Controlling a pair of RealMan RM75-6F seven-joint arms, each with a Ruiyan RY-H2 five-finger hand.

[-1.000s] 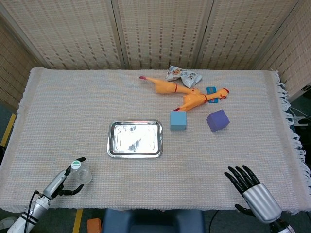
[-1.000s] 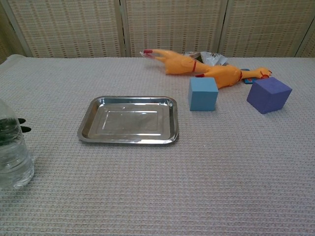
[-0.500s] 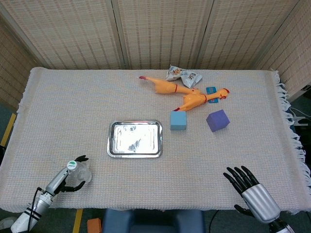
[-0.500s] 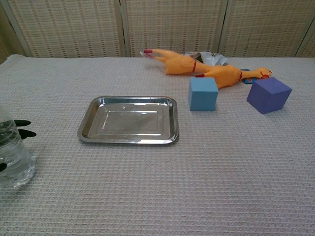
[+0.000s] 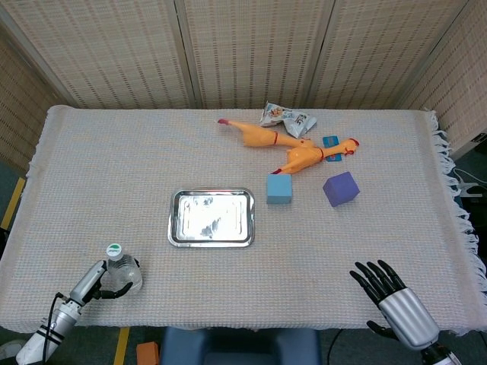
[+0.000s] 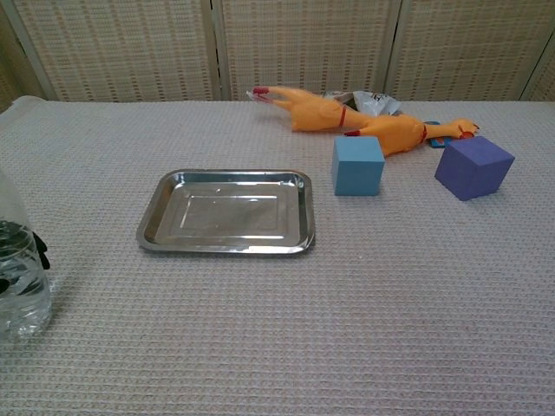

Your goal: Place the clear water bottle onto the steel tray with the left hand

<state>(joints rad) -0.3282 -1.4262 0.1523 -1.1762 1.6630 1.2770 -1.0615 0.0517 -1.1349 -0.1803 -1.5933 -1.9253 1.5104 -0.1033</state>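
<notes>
Standing upright near the front left corner of the desk (image 5: 91, 175), the clear water bottle (image 5: 120, 268) sits well short of the steel tray (image 5: 211, 217), forward and to the left of it. The left robot hand (image 5: 106, 281) is wrapped around the bottle's lower body, dark fingers curling round its far side, so I judge it clamped on the bottle, a grip low enough to leave the green-ringed cap free and the bottle vertical for carrying. The base is still touching the cloth, not raised off it.

The tray lies flat and bare, its shiny floor waiting; nothing stands between it and the bottle, so the path looks unobstructed. Beyond the tray's right side are a light blue cube (image 5: 279, 188) and a purple cube (image 5: 340, 188), with two rubber chickens (image 5: 293, 148) and a snack packet (image 5: 287, 118) farther back (all idle clutter for this task).

The right robot hand (image 5: 388, 293) hovers at the front edge, well to the tray's right, fingers spread and holding nothing.

From the chest view the bottle is cut off by the left edge, and only dark fingertips (image 6: 41, 256) show against it.
</notes>
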